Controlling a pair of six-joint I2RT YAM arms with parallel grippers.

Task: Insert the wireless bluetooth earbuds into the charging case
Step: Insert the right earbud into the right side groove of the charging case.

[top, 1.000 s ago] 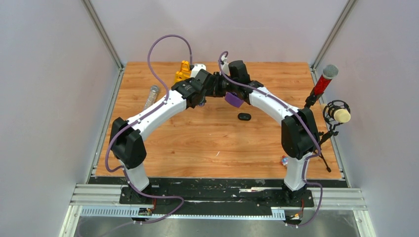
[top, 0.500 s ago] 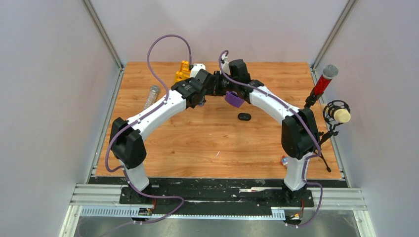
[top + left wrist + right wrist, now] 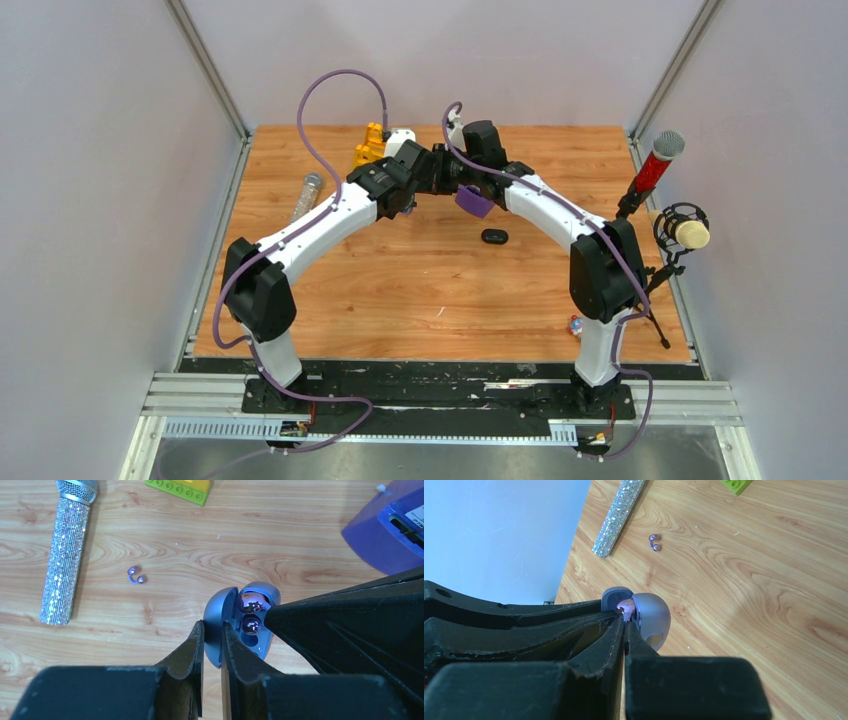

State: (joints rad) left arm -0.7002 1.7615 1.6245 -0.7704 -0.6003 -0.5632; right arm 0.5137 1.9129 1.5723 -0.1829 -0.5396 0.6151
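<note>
A pale grey-blue clamshell case (image 3: 220, 625) is held open above the back middle of the table. One glossy dark earbud with two rounded ends sits inside it. My left gripper (image 3: 212, 627) is shut on its raised lid. My right gripper (image 3: 625, 622) is shut, its tips at the small bud (image 3: 626, 606) in the case's opening (image 3: 651, 617). Its black finger (image 3: 345, 625) covers the case's right side. In the top view both grippers (image 3: 445, 170) meet there. A glossy black oval charging case (image 3: 493, 236) lies closed on the table, apart from both grippers.
A glittery silver microphone (image 3: 67, 555) lies at the left. One tiny purple earbud lies near it. A green and yellow brick (image 3: 182, 487) and a purple box (image 3: 390, 527) are close by. A yellow toy (image 3: 370, 147) and microphones on stands (image 3: 655, 165) are further off.
</note>
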